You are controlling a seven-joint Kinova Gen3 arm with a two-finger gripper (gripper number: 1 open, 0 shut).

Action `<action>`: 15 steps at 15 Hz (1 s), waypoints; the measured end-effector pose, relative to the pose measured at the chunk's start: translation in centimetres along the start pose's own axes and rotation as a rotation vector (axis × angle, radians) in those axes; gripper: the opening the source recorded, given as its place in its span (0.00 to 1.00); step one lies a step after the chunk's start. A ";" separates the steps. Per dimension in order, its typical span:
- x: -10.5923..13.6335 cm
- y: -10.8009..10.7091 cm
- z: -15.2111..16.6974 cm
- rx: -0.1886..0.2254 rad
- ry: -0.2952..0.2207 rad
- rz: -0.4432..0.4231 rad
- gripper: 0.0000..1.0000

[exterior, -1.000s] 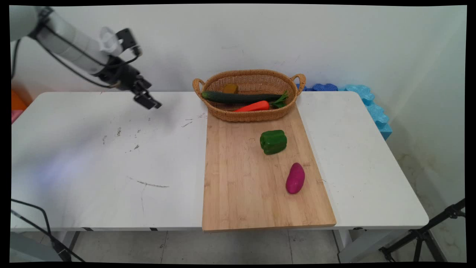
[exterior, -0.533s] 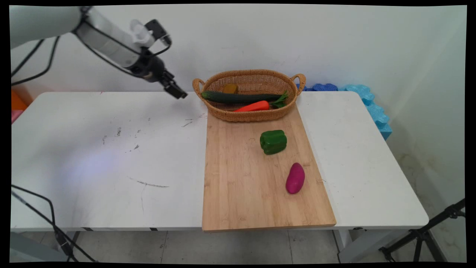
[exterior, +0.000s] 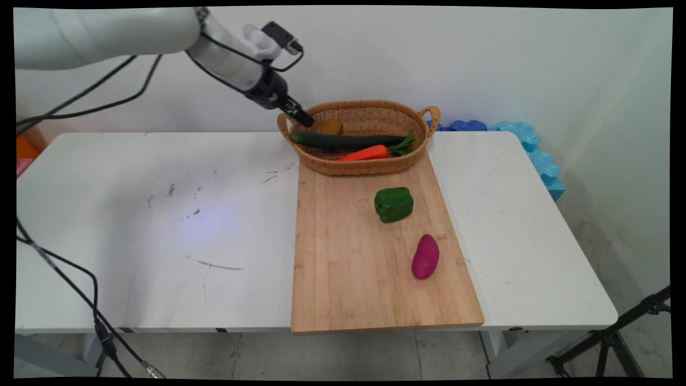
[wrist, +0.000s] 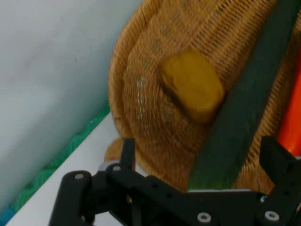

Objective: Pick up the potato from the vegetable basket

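One claw hangs with its fingers spread and empty over the left end of the wicker basket. Just beside it lie a cucumber and a yellow-brown piece.

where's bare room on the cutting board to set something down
The cutting board's left half and near end are bare, bordered by the green pepper and purple potato on the right. The far end is crowded by the basket.
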 end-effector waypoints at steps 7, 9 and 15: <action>2.9 1.4 5.9 0.049 -0.001 -0.142 1.00; 3.2 1.7 7.4 0.058 -0.008 -0.178 1.00; 3.7 2.5 10.5 0.064 -0.026 -0.242 1.00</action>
